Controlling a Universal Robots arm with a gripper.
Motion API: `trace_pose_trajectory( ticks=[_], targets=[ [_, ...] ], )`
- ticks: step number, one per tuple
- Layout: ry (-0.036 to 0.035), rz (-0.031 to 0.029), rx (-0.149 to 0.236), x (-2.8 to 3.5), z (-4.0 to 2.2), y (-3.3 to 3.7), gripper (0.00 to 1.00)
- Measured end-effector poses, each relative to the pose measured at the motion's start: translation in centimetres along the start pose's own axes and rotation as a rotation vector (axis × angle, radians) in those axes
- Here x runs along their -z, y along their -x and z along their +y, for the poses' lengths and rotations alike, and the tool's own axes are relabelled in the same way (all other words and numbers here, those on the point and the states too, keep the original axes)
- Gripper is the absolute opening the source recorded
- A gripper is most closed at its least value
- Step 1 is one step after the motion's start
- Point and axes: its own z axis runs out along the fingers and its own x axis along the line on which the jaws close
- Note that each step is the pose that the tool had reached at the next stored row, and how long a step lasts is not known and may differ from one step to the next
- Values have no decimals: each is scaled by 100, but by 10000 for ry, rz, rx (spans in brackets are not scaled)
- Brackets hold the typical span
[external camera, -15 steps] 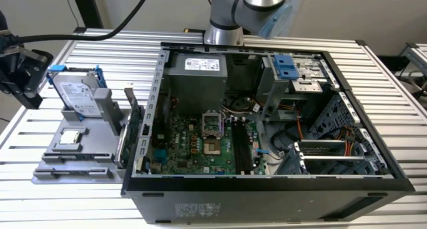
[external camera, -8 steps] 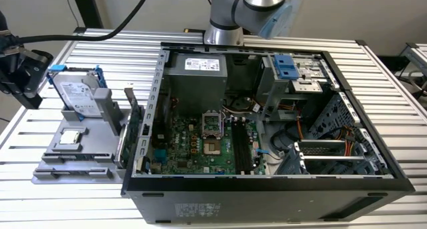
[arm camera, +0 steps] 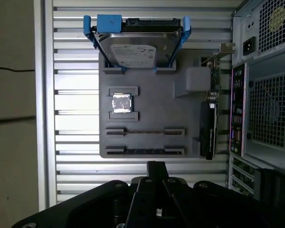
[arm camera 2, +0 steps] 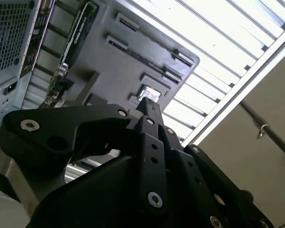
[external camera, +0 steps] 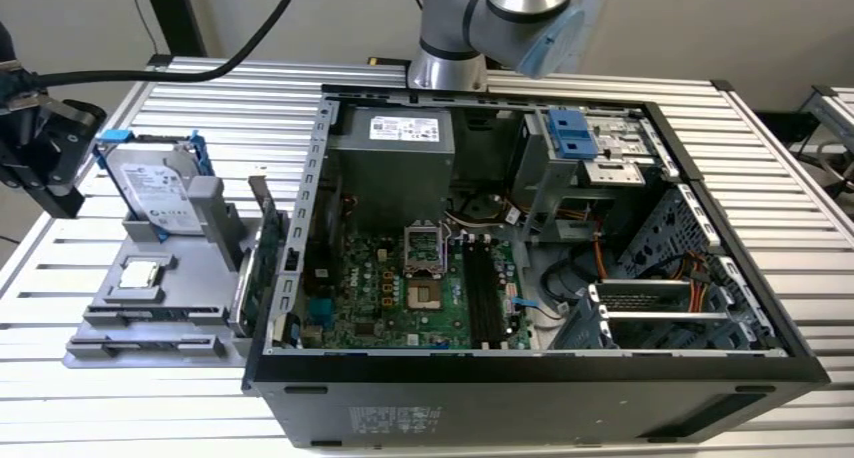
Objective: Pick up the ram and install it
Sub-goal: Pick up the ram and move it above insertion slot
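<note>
The ram stands on edge in a slot of the grey tray, one slot in from the edge facing the gripper, and shows as little more than a thin line. Beyond it sits the processor chip, with the hard drive at the far edge. The expansion card runs along the edge beside the computer case. The gripper hangs just off the tray, clear of the ram, fingers seemingly pressed together on nothing.

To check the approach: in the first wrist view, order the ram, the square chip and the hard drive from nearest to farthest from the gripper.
1. Ram, in a slot of the tray, just ahead of the gripper.
2. Square chip, in the tray's middle.
3. Hard drive, at the tray's far end.
</note>
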Motion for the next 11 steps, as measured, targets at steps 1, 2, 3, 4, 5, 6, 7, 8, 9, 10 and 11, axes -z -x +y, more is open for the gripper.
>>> trace_pose_trajectory(
  ticks=[1, 2, 3, 4, 5, 6, 7, 8, 9, 10, 11],
  targets=[
    [0, 3, 1, 0, 0, 0, 0],
    [0, 3, 1, 0, 0, 0, 0],
    [0, 3, 22, 0, 0, 0, 0],
    [1, 11, 157, 0, 0, 0, 0],
    [4, 20, 358, 0, 0, -1, 0],
    [7, 28, 525, 0, 0, -1, 0],
    [9, 36, 706, -1, 0, -1, 0],
    [11, 45, 890, 0, 0, -1, 0],
    [12, 54, 1076, 0, 0, -1, 0],
    [12, 64, 1266, 0, 0, -1, 0],
    [13, 73, 1451, 0, 0, -1, 0]
  ],
)
